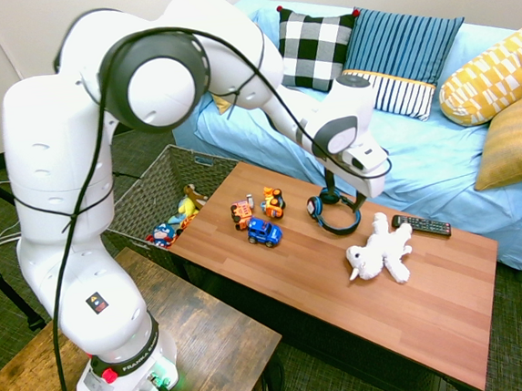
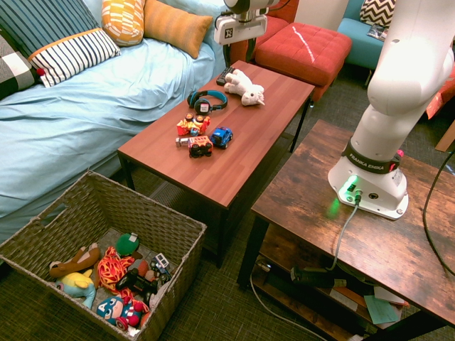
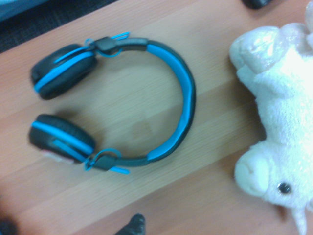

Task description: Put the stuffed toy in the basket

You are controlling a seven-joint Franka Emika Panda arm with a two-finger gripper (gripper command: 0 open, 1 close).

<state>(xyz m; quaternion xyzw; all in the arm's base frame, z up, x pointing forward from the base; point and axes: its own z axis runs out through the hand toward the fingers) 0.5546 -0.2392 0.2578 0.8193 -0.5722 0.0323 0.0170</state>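
The stuffed toy (image 1: 380,254) (image 2: 245,87) (image 3: 279,122), a small white fluffy plush animal, lies on its side on the wooden coffee table (image 1: 345,316), towards the sofa end. My gripper (image 1: 332,196) (image 2: 229,55) hangs above the table over the blue-and-black headphones (image 1: 336,216) (image 3: 183,88), just beside the toy and not touching it. Its fingers look open with nothing between them. The basket (image 1: 147,196) (image 2: 181,238), a large grey-brown woven one, stands on the floor off the table's other end and holds several toys.
Small toy cars (image 1: 264,232) (image 2: 222,136) and colourful figures (image 2: 192,128) sit mid-table. A black remote (image 1: 421,226) lies behind the plush. A blue sofa with cushions (image 1: 404,55) runs along the table. A darker side table (image 2: 370,234) bears the arm.
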